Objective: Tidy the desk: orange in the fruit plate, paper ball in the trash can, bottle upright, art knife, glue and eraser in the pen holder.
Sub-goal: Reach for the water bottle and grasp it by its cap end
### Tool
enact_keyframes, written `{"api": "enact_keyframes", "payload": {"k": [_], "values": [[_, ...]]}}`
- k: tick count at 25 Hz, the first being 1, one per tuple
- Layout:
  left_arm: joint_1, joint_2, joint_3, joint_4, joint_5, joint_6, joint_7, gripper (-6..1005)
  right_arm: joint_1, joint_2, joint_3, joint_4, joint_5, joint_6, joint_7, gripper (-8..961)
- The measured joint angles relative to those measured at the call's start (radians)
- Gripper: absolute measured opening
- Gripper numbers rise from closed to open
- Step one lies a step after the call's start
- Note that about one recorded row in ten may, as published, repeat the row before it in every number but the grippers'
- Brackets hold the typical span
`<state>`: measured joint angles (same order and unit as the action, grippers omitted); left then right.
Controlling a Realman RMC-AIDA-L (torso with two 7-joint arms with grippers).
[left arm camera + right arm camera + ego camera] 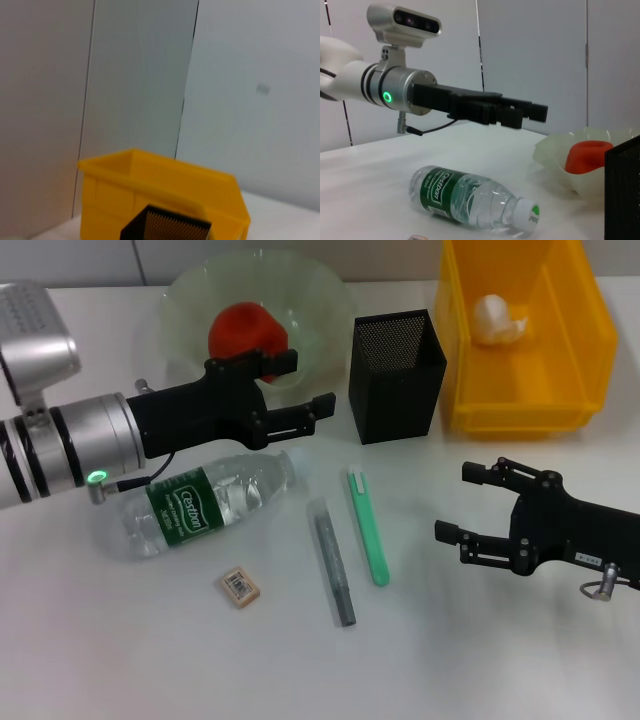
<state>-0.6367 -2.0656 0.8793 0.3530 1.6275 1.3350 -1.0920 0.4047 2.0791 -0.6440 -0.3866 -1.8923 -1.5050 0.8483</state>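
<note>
Low in the head view, the eraser (239, 586) lies on the table (120, 660), with a grey glue stick (332, 562) and green art knife (368, 528) to its right. At lower right the right gripper (465, 502) hovers, fingers spread, holding nothing. Left of centre the bottle (200, 503) lies on its side below the left gripper (312, 380), partly open and empty, above the table. Along the top sit the orange (243, 330) in the fruit plate (325, 310), the pen holder (395, 375), and the paper ball (497, 319) in the trash can (520, 400).
</note>
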Motion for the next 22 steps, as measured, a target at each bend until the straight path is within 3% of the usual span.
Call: {"api": "enact_keyframes", "payload": {"k": [4,7,11,16,17,20,22], "values": [[-0.002,0.003,0.077,0.116,0.079,-0.064,-0.158,657,0.001,0.0,-0.002,0.0,0.0,0.0,0.002,834],[-0.007,0.001,0.125,0.241,0.219,-0.087,-0.335,656,0.002,-0.001,-0.003,-0.004,0.004,0.0,0.005,835],[-0.022,0.001,0.149,0.316,0.322,-0.082,-0.445,655,0.002,-0.001,-0.003,-0.004,0.004,0.0,0.007,834],[-0.054,0.0,0.16,0.353,0.423,-0.071,-0.527,653,-0.001,-0.001,0.001,-0.005,0.005,0.0,0.008,834],[-0.106,-0.003,0.164,0.358,0.521,-0.06,-0.604,652,-0.002,-0.001,0.001,-0.004,0.005,0.0,0.008,834],[-0.116,-0.003,0.167,0.358,0.539,-0.058,-0.621,651,-0.003,-0.001,0.001,-0.003,0.006,0.0,0.008,835],[-0.166,-0.003,0.21,0.361,0.611,-0.051,-0.712,650,-0.004,-0.001,0.001,-0.002,0.006,0.0,0.008,835]]}}
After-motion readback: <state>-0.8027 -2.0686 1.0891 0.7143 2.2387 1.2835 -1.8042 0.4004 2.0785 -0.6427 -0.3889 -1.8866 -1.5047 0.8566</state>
